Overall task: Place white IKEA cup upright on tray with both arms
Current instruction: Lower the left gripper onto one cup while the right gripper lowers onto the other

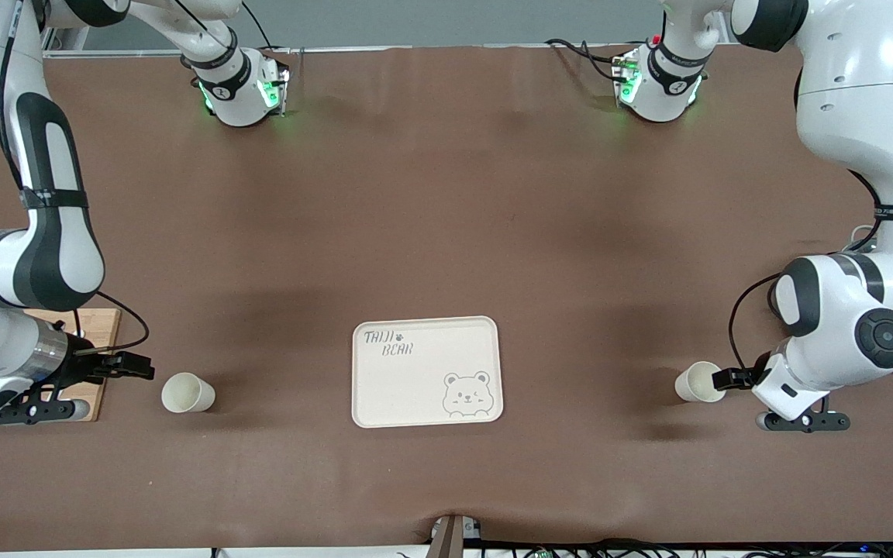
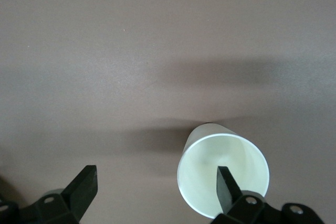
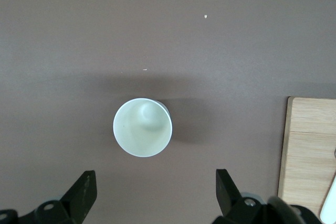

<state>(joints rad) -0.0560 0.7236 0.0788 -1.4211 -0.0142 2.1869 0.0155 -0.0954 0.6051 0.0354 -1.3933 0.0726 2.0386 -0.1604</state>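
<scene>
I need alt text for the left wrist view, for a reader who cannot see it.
A white cup stands upright on the brown table, its mouth toward the camera. The left tool is open, with one finger in front of the cup's mouth.

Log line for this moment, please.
left gripper: open at cup | right gripper: open near second cup | tray: bare

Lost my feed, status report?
Left gripper open at one cup. Right gripper open near other cup. Tray bare, nothing blocking.
</scene>
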